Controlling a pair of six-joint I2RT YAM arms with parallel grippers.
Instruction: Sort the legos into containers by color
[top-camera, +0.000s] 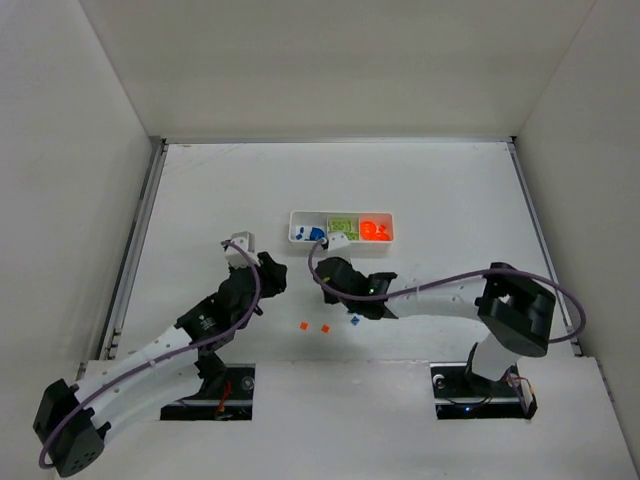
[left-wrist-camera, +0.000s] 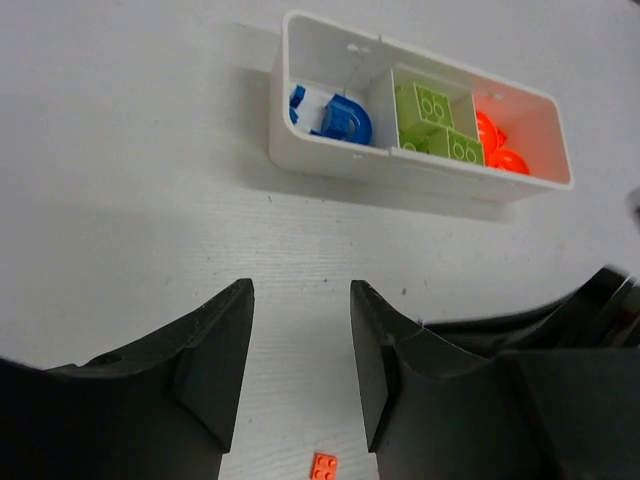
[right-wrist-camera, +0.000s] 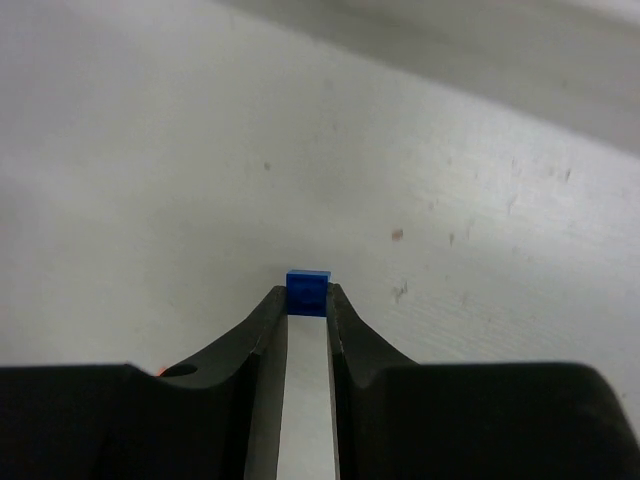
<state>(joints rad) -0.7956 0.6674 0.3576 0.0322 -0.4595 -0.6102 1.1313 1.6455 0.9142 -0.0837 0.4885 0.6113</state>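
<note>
Jaws of the right gripper (right-wrist-camera: 308, 305) were pinched on a tiny blue lego (right-wrist-camera: 308, 288), which sat squarely between the two tips, low over the tabletop (right-wrist-camera: 200, 150). Whether it touched the surface could not be told. From overhead, another blue lego, loose on the tabletop, showed at the 6 o'clock edge of the right wrist.

Jaws of the left gripper (left-wrist-camera: 300, 290) stood spread with nothing between them, raised above the tabletop. They faced the white tray (left-wrist-camera: 300, 160), which lay toward 12 to 1 o'clock in the left wrist view.

The tray's three compartments ran side by side:
- The 9 o'clock compartment held blue pieces (left-wrist-camera: 345, 118).
- The middle compartment held lime green bricks (left-wrist-camera: 430, 110).
- The 3 o'clock compartment held rounded orange pieces (left-wrist-camera: 495, 145).

Two loose orange pieces lay on the tabletop at 6 o'clock from the tray and well apart from it: a small orange lego (top-camera: 303, 325) and, just beside it at 3 o'clock, a second orange lego (top-camera: 325, 327). Both lay at 6 to 7 o'clock from the held blue lego, between the two arms. One of them showed at the bottom edge of the left wrist view, under the gap between the spread jaws.
</note>
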